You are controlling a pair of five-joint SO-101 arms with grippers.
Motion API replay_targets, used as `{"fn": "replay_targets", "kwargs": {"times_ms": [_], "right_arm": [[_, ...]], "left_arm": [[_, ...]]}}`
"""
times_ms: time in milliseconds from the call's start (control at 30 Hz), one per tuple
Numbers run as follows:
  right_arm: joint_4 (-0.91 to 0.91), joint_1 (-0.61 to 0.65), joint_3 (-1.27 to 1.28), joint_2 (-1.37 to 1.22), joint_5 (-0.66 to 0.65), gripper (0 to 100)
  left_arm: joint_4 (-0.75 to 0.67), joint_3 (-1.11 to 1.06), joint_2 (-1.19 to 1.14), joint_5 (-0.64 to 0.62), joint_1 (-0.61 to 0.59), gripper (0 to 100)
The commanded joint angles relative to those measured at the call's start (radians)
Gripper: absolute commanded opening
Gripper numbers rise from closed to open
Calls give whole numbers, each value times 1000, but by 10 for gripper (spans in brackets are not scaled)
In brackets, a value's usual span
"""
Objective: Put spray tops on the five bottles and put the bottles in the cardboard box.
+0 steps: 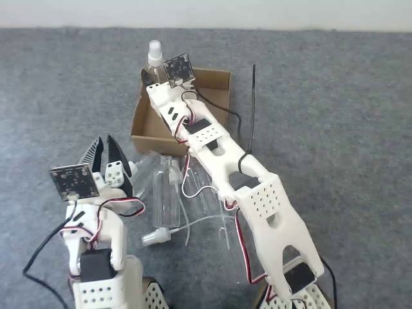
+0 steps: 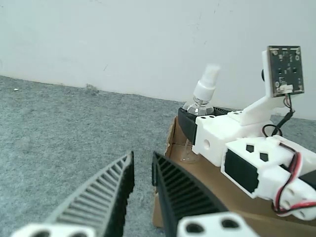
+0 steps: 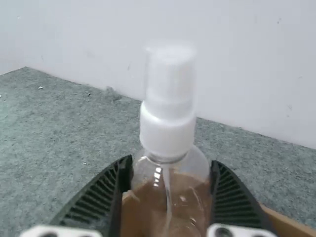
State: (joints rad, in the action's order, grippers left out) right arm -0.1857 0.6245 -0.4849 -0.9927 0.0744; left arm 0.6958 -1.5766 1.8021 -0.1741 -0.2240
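Observation:
My right gripper is opening around a clear bottle with a white spray top. The bottle stands upright in the far left corner of the cardboard box. In the right wrist view the bottle sits between both black fingers. The left wrist view shows that same bottle in the box. My left gripper hovers near the table's front left, open with nothing between its fingers.
Several clear uncapped bottles lie on the grey carpet between the two arms, partly under the right arm. A loose spray top with its thin tube lies in front of them. A white wall stands behind the box.

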Motion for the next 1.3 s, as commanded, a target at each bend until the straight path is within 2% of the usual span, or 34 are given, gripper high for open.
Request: {"fn": "replay_targets", "kwargs": {"times_ms": [0, 667, 933, 1267], "right_arm": [[18, 5, -49, 10, -9, 319], [25, -21, -48, 21, -14, 319], [220, -24, -48, 90, -9, 321], [294, -19, -48, 102, -9, 321]], "left_arm": [[-31, 28, 21, 9, -8, 59], [-31, 28, 21, 9, -8, 59], [-32, 28, 21, 9, -8, 59], [-34, 28, 21, 9, -8, 59]]}}
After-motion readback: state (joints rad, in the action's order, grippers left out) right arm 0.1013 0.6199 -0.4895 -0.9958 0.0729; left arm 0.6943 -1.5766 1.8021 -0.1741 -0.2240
